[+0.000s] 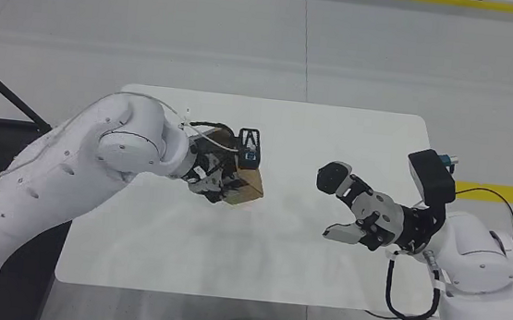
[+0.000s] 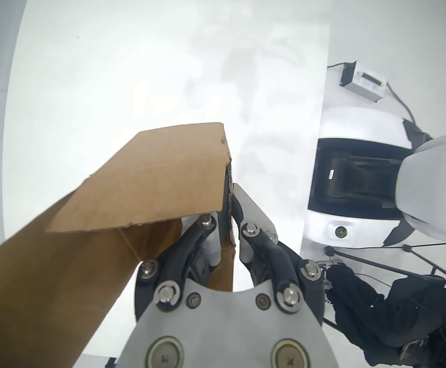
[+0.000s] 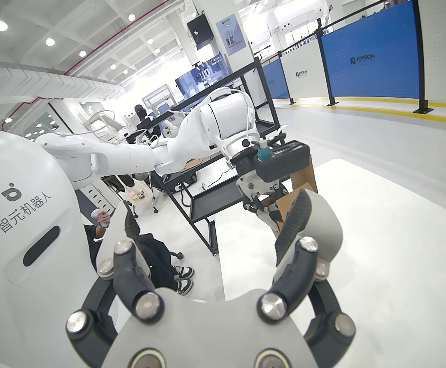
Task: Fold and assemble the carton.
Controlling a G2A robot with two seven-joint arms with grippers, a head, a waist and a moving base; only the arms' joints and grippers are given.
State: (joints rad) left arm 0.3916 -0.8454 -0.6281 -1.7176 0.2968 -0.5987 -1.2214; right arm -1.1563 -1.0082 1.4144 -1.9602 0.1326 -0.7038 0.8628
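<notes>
Carton (image 2: 139, 181) edge pinched by L fingers (image 2: 252, 209) over table (image 1: 332, 149).

Brown corrugated carton (image 1: 247, 185), partly folded, one flap raised, above the white table's middle-left

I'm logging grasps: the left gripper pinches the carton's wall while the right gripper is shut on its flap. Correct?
No. The left gripper does pinch the wall of the carton, but the right gripper is open and apart from it, per the right wrist view.

White table (image 1: 302, 267); black shelf rack (image 3: 208, 205) beside it; blue partitions (image 3: 383, 78) behind
</notes>
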